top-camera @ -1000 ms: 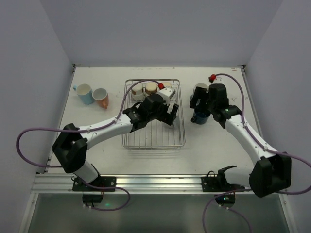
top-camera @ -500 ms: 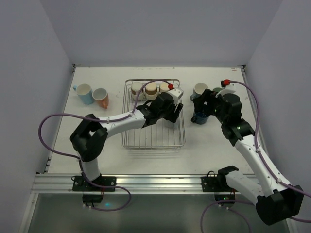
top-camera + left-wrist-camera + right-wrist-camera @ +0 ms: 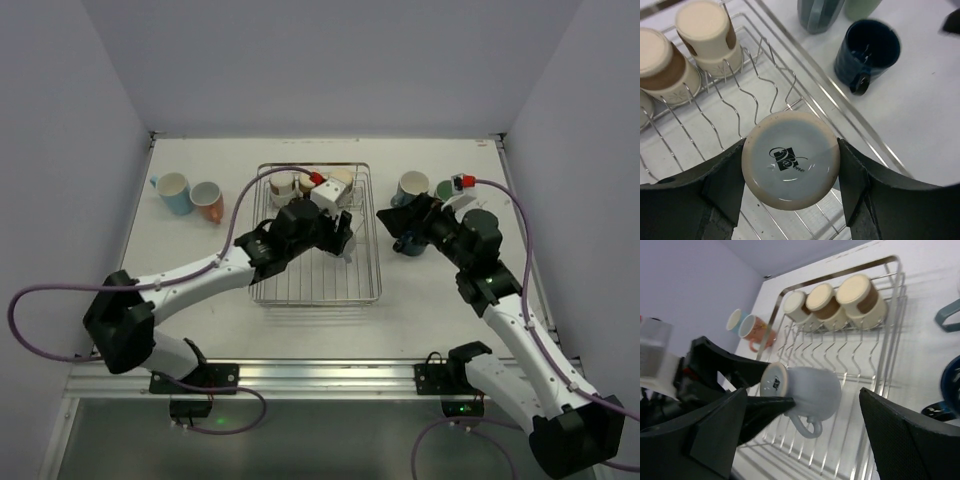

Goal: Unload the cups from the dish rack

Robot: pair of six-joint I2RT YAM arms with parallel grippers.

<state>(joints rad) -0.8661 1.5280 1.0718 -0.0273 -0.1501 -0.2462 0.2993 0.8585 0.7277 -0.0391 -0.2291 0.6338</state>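
we could only partly see grey mug (image 3: pixel 812 390) under the wrist in top view | left gripper (image 3: pixel 791 170) stretched over dish rack (image 3: pixel 315 298), fingers pinching grey mug base-up between them | right gripper (image 3: pixel 802 392) fingers spread wide, dish rack ahead of them

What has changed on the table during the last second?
The left gripper closed on the grey mug in the dish rack, then shifted slightly left. The right gripper, open, moved off the navy cup and turned toward the rack. The three cream cups and the two cups on the left stayed in place.
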